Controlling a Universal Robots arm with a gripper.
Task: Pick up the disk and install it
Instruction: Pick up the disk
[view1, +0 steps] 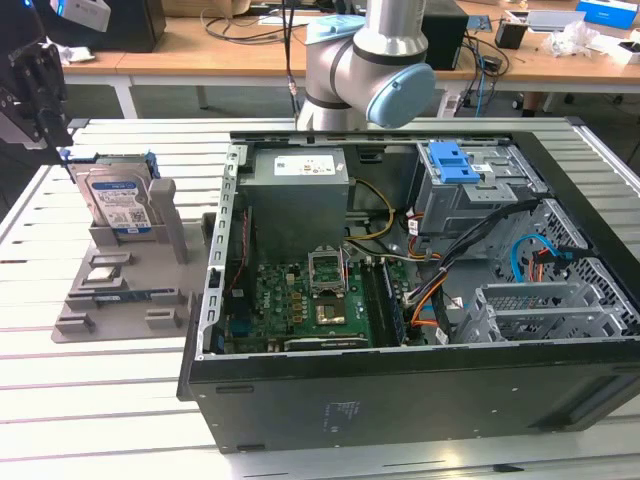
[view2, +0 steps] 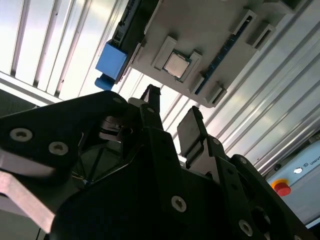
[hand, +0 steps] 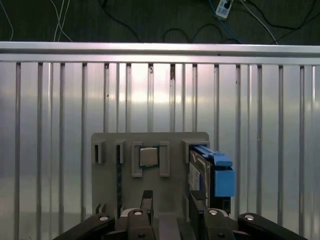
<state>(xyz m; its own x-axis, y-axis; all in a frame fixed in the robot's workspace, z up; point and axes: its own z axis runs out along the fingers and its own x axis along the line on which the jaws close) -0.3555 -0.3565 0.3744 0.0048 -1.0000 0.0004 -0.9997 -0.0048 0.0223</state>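
The disk (view1: 115, 200) stands on edge in a grey holder (view1: 120, 290) at the exterior view's left, silver with a white-and-blue label and blue side rails. My gripper (view1: 52, 125) hangs above and a little behind it, not touching. In the first wrist view the gripper (hand: 171, 205) is open, its two black fingers (hand: 147, 199) apart with nothing between them. There the disk (hand: 200, 175) and its blue rail (hand: 223, 176) lie just off to one side of the gap. In the second wrist view the gripper (view2: 170, 112) is open over the holder (view2: 210, 30).
An open computer case (view1: 400, 390) takes up the table's middle and the exterior view's right, with a grey power-supply box (view1: 300, 195), a motherboard (view1: 310, 300) and a drive cage with a blue latch (view1: 455, 160). The holder also carries a chip (hand: 148, 156). The arm's base (view1: 365, 60) stands behind the case.
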